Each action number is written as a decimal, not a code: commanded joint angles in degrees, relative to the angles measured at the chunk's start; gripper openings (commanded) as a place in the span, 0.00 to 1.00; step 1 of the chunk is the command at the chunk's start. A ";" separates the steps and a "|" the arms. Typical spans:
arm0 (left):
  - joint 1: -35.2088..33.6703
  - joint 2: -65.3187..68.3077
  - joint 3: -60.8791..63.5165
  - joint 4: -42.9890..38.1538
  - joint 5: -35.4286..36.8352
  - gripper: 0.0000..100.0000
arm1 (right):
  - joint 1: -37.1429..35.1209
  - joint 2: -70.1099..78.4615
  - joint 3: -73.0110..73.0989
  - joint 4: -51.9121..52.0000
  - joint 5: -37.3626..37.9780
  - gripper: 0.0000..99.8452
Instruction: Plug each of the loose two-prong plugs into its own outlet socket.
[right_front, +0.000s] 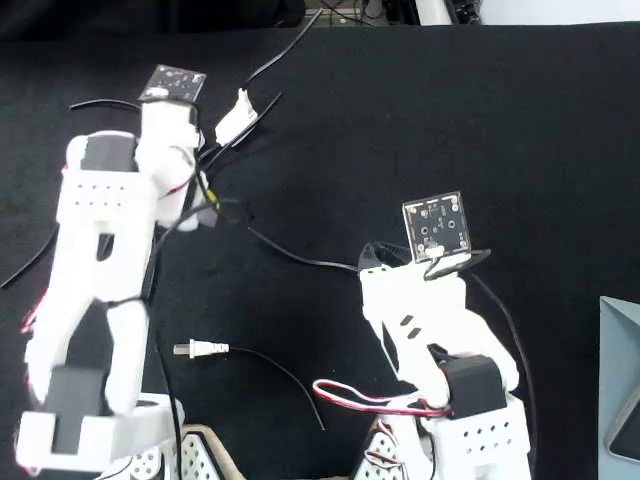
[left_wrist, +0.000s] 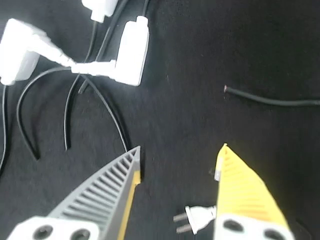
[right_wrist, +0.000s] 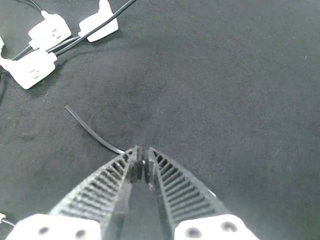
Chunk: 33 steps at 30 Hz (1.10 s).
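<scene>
A black table (right_front: 450, 120) fills the scene, its far edge running under a dark strip with cables and its right edge met by a grey thing (right_front: 620, 380). One loose plug (right_front: 203, 349) lies flat near the front, between the two arm bases and just beside the left arm. Its long axis runs across the table, prongs pointing at the left arm, and its thin lead trails away towards the right arm's base. The white sockets (right_wrist: 31, 70) cluster at the far left, well apart from the plug, with black leads crossing among them. The left pincer (left_wrist: 180, 147) hangs above the cloth with its grey and yellow fingers spread wide and nothing between the tips. The right pincer (right_wrist: 143, 149) is pressed closed near the table's middle. A cable (right_wrist: 92, 131) runs up to its tips; whether it is nipped I cannot tell. Open cloth spreads beyond the right arm towards the far right corner.
</scene>
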 joint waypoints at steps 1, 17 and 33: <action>1.36 -8.00 9.98 1.05 -10.90 0.25 | 0.26 4.09 -1.36 -1.23 0.26 0.02; 4.53 -12.84 42.86 -12.22 -39.74 0.31 | 0.44 5.76 -2.33 -1.14 0.00 0.02; 16.57 -12.84 57.19 -30.77 -36.04 0.03 | 0.44 5.76 -2.24 -1.23 0.00 0.02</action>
